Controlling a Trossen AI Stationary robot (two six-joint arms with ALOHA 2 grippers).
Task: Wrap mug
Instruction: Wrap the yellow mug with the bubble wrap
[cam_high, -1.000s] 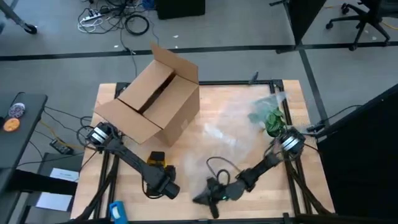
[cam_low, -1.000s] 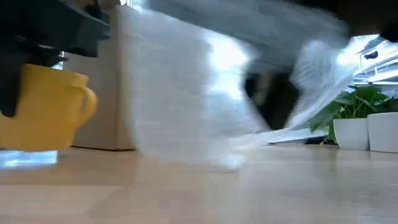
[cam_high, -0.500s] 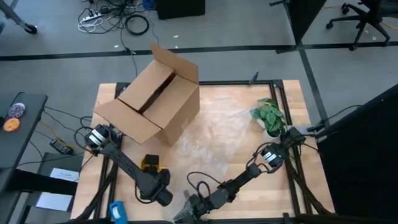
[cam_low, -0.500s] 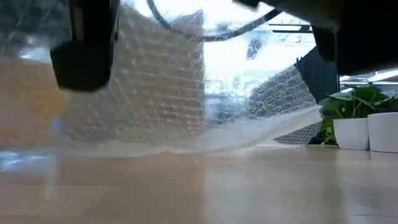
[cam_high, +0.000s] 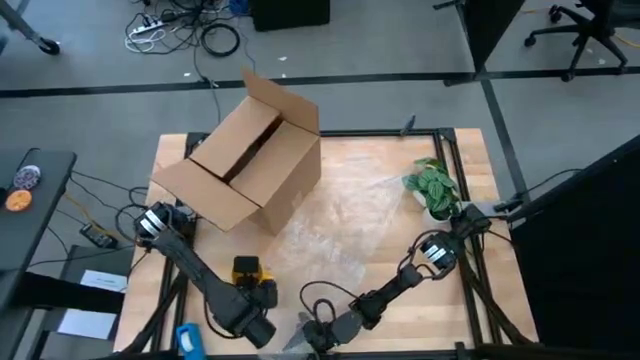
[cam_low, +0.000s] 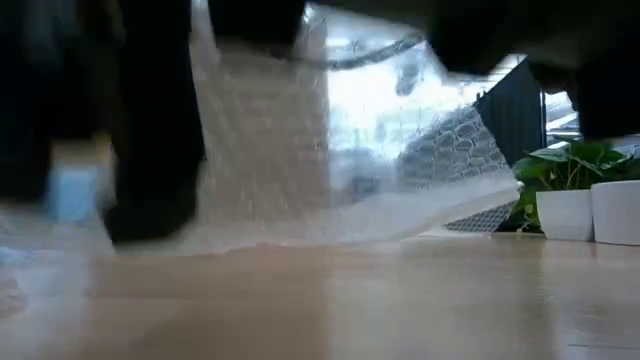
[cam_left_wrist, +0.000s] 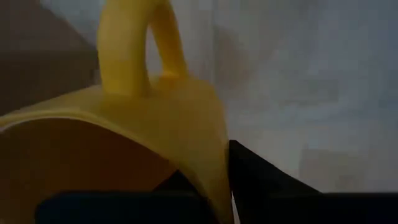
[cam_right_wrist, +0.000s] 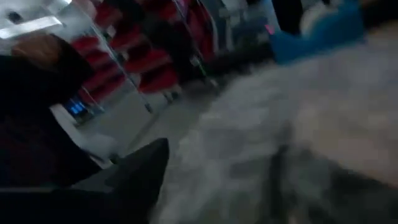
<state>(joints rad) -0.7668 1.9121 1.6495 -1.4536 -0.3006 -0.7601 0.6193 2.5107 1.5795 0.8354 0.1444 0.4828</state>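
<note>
Now the left claw (cam_high: 250, 312) sits nearer the front edge of the bench (cam_high: 400, 165) than a second ago, pinching the rim of the mug (cam_high: 246, 271), which the left wrist view shows tipped with its handle uppermost. Meanwhile the right claw (cam_high: 318, 335) has dragged the bubble wrap (cam_high: 335, 225) from the right side toward the front edge, beside the mug; whether its fingers are pressed on the sheet I cannot tell, as blur hides them. Judging by this, mug and wrap are being brought together, with no fold over the mug yet. No brand, label or writing is readable, not even on the cardboard box (cam_high: 245, 160).
</note>
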